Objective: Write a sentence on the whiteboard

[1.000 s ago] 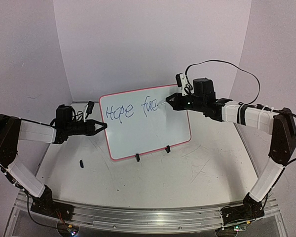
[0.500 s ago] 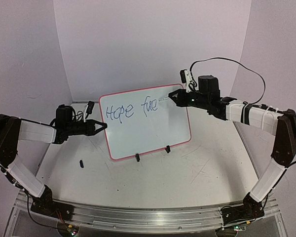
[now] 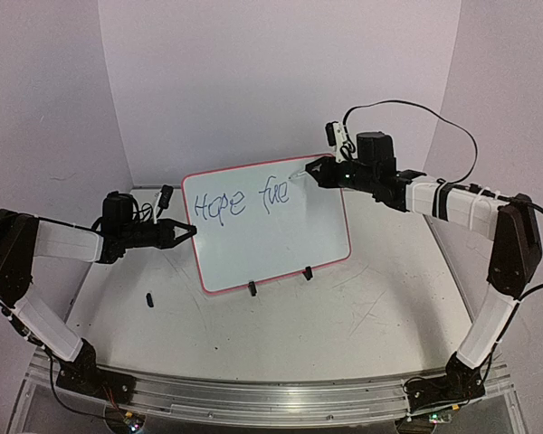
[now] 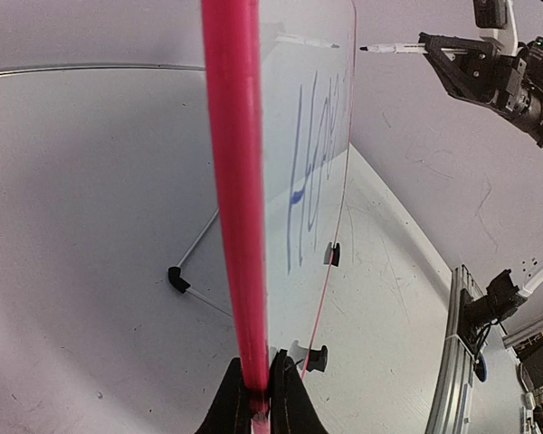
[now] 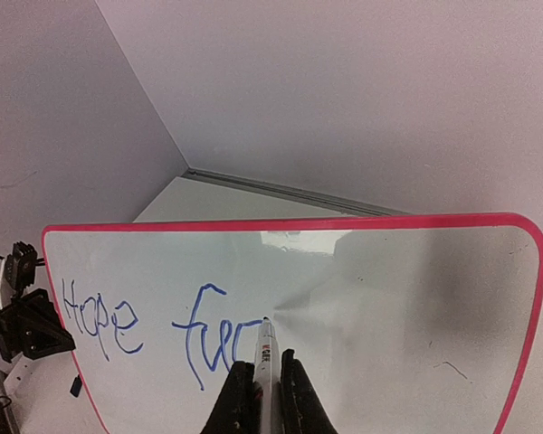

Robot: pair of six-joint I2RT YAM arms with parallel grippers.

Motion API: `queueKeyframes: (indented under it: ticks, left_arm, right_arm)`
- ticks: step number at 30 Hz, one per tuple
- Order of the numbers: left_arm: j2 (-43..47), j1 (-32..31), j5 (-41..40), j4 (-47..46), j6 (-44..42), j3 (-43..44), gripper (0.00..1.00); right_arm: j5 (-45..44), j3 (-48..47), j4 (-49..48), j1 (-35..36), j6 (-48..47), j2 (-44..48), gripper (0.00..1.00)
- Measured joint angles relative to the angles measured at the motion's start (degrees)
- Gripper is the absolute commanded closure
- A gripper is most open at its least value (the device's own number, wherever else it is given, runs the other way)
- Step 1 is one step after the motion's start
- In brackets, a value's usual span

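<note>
The whiteboard (image 3: 271, 244) stands tilted on two black clip feet, red-pink rim all round. Blue lettering (image 3: 244, 202) reads "Hope fue" on its top line; it also shows in the right wrist view (image 5: 154, 334). My left gripper (image 3: 188, 231) is shut on the board's left rim; in the left wrist view (image 4: 253, 398) the fingers pinch the red edge (image 4: 233, 181). My right gripper (image 3: 309, 172) is shut on a white marker (image 5: 266, 362), whose tip hovers just off the board just right of the last letter. The marker also shows in the left wrist view (image 4: 394, 49).
A small black cap-like piece (image 3: 150, 297) lies on the scratched white table left of the board. The board's wire back stand with a black foot (image 4: 176, 276) rests behind it. Pale walls close in behind and at both sides.
My right gripper has shifted the marker tip up and a little left along the top line by the last letter. The left gripper and board have not moved.
</note>
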State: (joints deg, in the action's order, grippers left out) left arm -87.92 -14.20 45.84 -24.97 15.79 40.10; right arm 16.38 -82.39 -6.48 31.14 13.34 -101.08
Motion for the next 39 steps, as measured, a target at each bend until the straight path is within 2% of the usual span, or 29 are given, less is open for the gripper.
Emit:
queueKeyframes:
  ticks: [19, 39]
  left_arm:
    - [0.0, 0.0, 0.0, 0.0, 0.0, 0.0, 1.00]
    - [0.0, -0.1, -0.1, 0.0, 0.0, 0.0, 1.00]
  right_arm:
    - [-0.9, -2.6, 1.4, -1.0, -0.5, -2.1, 1.00]
    - [-0.1, 7.7, 1.4, -1.0, 0.3, 2.5, 1.00]
